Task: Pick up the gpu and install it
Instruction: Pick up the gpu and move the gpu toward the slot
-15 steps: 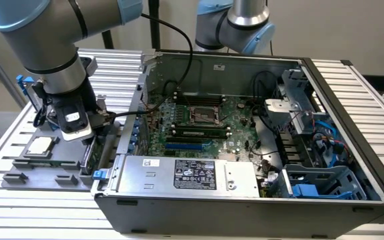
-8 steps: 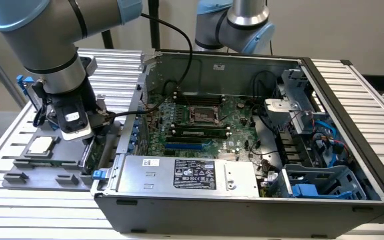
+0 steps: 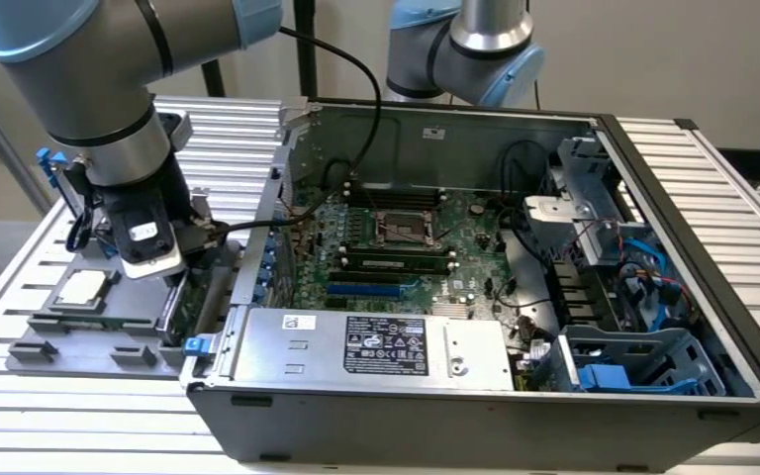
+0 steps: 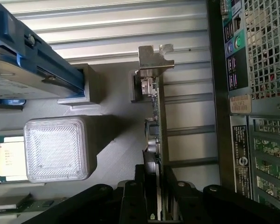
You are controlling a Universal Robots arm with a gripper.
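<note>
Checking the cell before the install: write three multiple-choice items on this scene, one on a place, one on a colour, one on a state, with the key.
1. Where is the gpu?
A. Plugged into a slot.
B. On edge in the grey holder tray beside the computer case.
C. Flat on the floor.

2. What colour are the hard drive rails?
A. Red.
B. Blue.
C. Yellow.

3. How is the computer case?
A. Open, motherboard exposed.
B. Closed by a panel.
C. Upside down.

Key:
1 B, the gpu stands edge-on in the tray, outside the case.
2 B, blue rails run along the drive.
3 A, the motherboard shows inside the case.
</note>
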